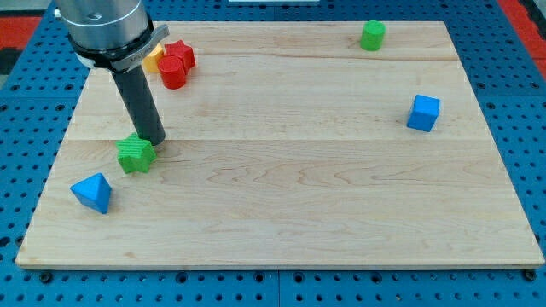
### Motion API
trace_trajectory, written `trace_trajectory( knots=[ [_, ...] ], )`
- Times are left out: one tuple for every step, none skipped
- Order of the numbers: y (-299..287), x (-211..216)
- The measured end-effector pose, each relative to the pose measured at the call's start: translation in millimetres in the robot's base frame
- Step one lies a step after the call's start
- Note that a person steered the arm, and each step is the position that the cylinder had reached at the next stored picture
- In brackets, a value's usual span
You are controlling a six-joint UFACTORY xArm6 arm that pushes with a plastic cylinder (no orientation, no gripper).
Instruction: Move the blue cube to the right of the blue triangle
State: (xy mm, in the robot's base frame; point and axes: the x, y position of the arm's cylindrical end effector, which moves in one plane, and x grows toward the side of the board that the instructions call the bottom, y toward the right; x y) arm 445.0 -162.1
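Camera view, single frame, taken from above and in front of our wooden board [281, 196], which rests on a blue perforated table [520, 102].

The blue cube [423, 112] sits near the view's right edge of the board, roughly at mid-height, standing free with nothing touching it. The blue triangle [92, 193] lies at the opposite side, near the view's lower-left corner of the board. The two are well apart, with most of the board's width between them.

Just above and to the right of the blue triangle we record a green star-shaped block [135, 154]. Our tip [152, 141] stands at that block's upper-right edge, touching it or very nearly so; the exact contact cannot be resolved. The rod carries no jaws and holds nothing; it merely stands against the green star. The tip is far from the blue cube and near, but clear of, the blue triangle.

Toward the view's upper left, partly behind the arm's grey housing [107, 30], we note a cluster: a red cylinder [172, 72], a red star-shaped block [182, 54] touching it, and a yellow block [153, 60] whose shape is hidden by the arm.

A green cylinder [372, 35] stands alone near the view's top edge, right of centre, above and left of the blue cube.
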Motion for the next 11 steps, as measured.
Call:
trace_trajectory(
  knots=[
    [-22.0,21.0],
    [45.5,55.4],
    [185.7,80.3],
    [322.7,61.5],
    [407.3,1.1],
    [414.6,-44.9],
    [338.3,-56.4],
    [230.0,-38.3],
    [176.6,-7.5],
    [251.9,1.3],
    [251.7,-31.9]
  ],
)
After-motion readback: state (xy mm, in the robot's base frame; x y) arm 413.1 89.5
